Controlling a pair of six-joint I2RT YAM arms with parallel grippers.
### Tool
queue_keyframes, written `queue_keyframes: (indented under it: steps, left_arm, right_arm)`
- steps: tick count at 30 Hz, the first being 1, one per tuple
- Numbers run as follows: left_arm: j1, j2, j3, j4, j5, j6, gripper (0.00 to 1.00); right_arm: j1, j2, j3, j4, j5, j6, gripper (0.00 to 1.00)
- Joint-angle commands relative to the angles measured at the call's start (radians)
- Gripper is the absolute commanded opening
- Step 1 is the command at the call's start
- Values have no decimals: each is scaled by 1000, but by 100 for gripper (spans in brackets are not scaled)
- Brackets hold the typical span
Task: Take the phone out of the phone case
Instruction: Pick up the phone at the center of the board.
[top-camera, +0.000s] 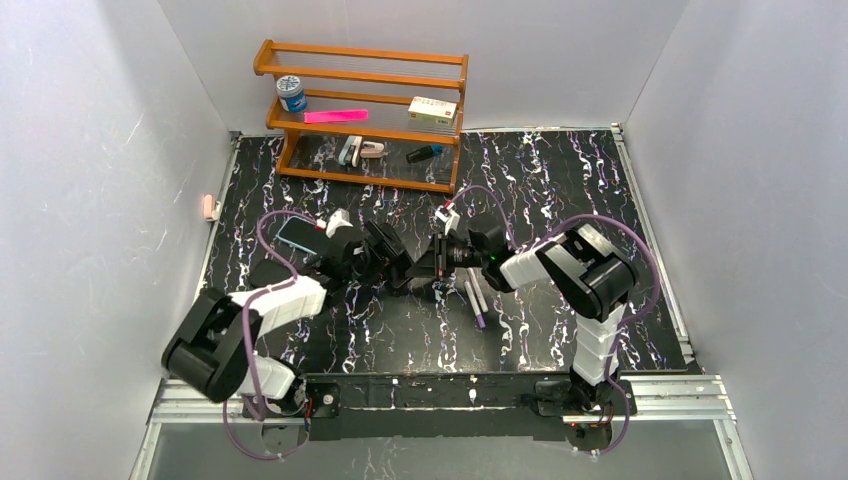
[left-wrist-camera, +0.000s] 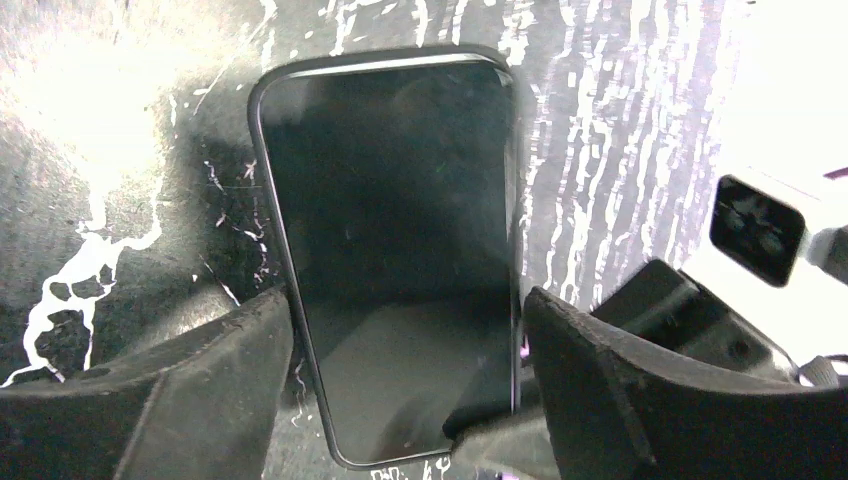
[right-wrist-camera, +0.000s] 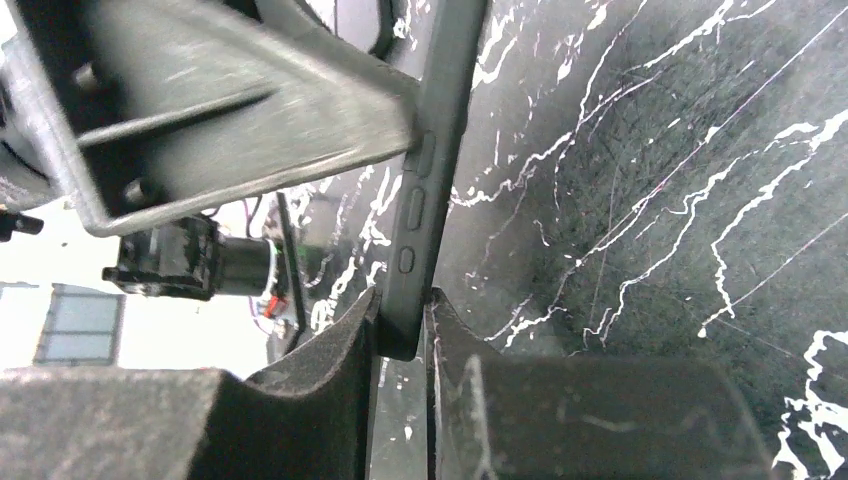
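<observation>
From the top camera I see the left gripper (top-camera: 392, 262) and right gripper (top-camera: 437, 268) nose to nose over the table (top-camera: 560, 200). Whatever sits between their tips shows as a dark shape there.

The left wrist camera fills that in. The phone (left-wrist-camera: 400, 230), dark screen towards the lens, is seated in its phone case (left-wrist-camera: 262, 150). It sits between my left fingers (left-wrist-camera: 235, 345), which stand fairly wide and press on the case's two long sides.

The right wrist camera shows the case edge-on, with its side buttons (right-wrist-camera: 412, 205) facing the lens. My right fingers (right-wrist-camera: 325, 345) are drawn in narrow, pinching the near end of the case from both faces.
</observation>
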Motion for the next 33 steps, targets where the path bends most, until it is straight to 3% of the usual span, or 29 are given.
queue_keyframes:
  steps: [1, 3, 7, 12, 22, 33]
  left_arm:
    - [10, -183, -26, 49, -30, 149, 89]
    - [17, -255, -47, 55, -42, 198, 98]
    - [34, -405, -111, 103, -59, 279, 98]
    - [88, -508, -156, 145, 43, 315, 98]
    - [179, -335, -149, 425, 398, 119, 98]
    - [178, -192, -114, 626, 500, -55, 96]
  right_arm:
    - [-39, -65, 8, 108, -36, 52, 1]
    - [-50, -84, 0, 125, -48, 69, 1]
    - [-89, -102, -34, 230, -94, 163, 1]
    - [-169, -98, -88, 512, -179, 370, 1]
    - [-224, -115, -109, 770, -255, 597, 1]
    - [-214, -130, -77, 875, -278, 694, 1]
